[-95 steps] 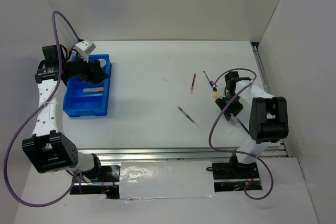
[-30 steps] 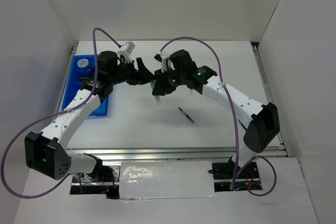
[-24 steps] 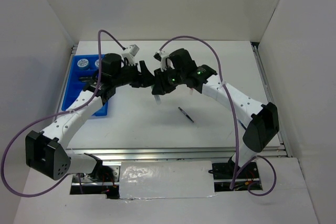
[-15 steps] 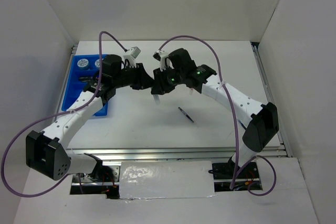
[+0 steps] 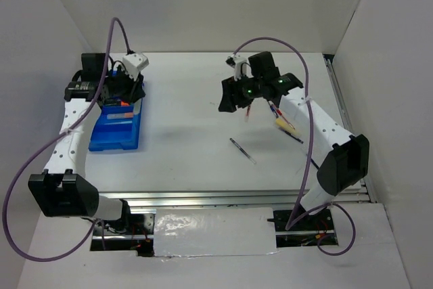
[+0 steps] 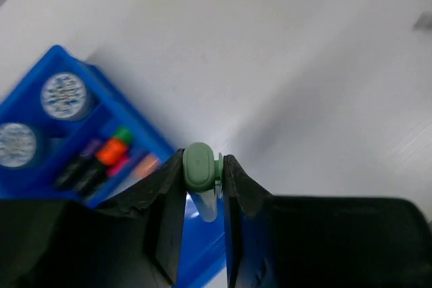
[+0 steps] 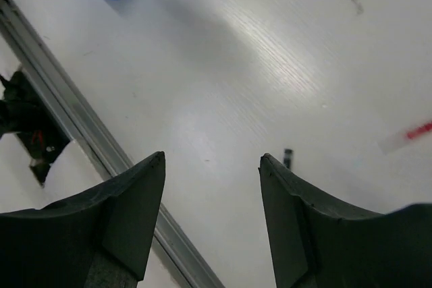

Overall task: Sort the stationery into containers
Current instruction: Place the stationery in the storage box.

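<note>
- A ribbed aluminium rail (image 5: pixel 230 197) runs along the near edge of the white tabletop (image 5: pixel 189 147).
- A thin dark pen (image 5: pixel 242 151) lies alone at a slant on the tabletop. It is well apart from the tray and nearer than the right gripper.
- To the right, beside the right forearm, a small yellow item (image 5: pixel 284 124) lies close to a second dark pen (image 5: pixel 295 137). Both are too small to identify further.
- The right gripper (image 7: pixel 212 160) has its fingers spread wide with nothing between them, above bare tabletop right of centre.
- A white-barrelled pen with a red end (image 7: pixel 407 137) lies on the table near that gripper, partly under it in the overhead view.
- A bright-blue rectangular plastic tray with compartments (image 5: pixel 111 141) sits at the left of the table.
- At one end of the tray lie a round blue-patterned tape roll (image 6: pixel 63 96) and a second matching roll (image 6: pixel 17 145), side by side.
- The neighbouring compartment holds short markers: a green one (image 6: pixel 121 133), an orange one (image 6: pixel 106 152) and a pink one (image 6: pixel 119 164). Darker pieces beside them are blurred.
- The left gripper (image 6: pixel 202 160) is pressed onto a pale-green-capped highlighter marker (image 6: pixel 197 175), pinching it just below the cap.
- The marker's pale barrel points down towards the tray edge. The overhead view places the gripper over the tray's far half. I cannot tell whether the marker touches the tray.
</note>
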`<state>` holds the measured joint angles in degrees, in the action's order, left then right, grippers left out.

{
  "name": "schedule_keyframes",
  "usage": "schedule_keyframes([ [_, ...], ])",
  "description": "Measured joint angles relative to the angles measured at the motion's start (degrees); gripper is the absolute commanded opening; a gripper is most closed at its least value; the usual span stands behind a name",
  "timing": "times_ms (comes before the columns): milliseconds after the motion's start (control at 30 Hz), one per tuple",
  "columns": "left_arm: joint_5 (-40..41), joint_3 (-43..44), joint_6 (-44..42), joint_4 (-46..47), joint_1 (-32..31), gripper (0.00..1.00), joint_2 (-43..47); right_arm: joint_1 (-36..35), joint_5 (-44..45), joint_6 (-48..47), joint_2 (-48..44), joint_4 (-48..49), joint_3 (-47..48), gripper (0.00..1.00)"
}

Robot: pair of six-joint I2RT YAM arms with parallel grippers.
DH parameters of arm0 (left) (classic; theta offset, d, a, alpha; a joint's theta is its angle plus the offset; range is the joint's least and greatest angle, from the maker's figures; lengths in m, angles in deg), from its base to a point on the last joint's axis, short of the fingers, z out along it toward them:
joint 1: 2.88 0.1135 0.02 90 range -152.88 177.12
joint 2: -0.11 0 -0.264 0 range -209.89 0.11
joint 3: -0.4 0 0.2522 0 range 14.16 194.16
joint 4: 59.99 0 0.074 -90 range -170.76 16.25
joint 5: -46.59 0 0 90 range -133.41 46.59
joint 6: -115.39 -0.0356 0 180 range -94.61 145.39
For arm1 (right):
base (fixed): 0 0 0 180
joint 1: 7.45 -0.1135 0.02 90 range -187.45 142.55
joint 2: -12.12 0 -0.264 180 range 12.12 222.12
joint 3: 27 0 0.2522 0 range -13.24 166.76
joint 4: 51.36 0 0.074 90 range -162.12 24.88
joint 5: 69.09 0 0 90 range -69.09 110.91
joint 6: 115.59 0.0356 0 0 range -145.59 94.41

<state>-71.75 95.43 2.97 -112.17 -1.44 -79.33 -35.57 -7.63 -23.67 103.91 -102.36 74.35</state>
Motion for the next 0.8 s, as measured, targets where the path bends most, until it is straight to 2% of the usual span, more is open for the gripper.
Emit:
schedule_keyframes([
  [33,0.6,1.2,-4.9,-1.9,1.0,0.0,-0.4,1.6,0.1,-1.1,-0.4,-1.0,-0.6,0.65],
  [167,5.3,3.1,-33.4,-12.9,4.9,0.0,-4.1,4.8,0.7,-3.7,-3.1,-2.8,-5.1,0.65],
  [233,8.8,3.4,-43.5,-16.6,6.4,0.0,-7.5,5.3,0.8,-4.2,-3.8,-3.5,-6.6,0.64],
  [333,12.1,5.5,-53.4,-19.7,8.3,0.0,-14.0,6.1,0.9,-4.3,-3.8,-4.0,-7.7,0.64],
  [467,13.9,10.2,-62.4,-20.3,10.5,0.02,-21.8,6.8,1.8,-4.3,-3.8,-4.2,-8.3,0.64],
  [567,13.9,10.8,-67.4,-19.4,11.9,0.03,-23.7,7.2,2.3,-4.3,-3.8,-4.3,-8.4,0.64],
  [800,14.2,12.5,-71.5,-18.4,12.4,0.1,-28.0,8.8,3.5,-4.3,-3.8,-4.3,-8.5,0.65],
])
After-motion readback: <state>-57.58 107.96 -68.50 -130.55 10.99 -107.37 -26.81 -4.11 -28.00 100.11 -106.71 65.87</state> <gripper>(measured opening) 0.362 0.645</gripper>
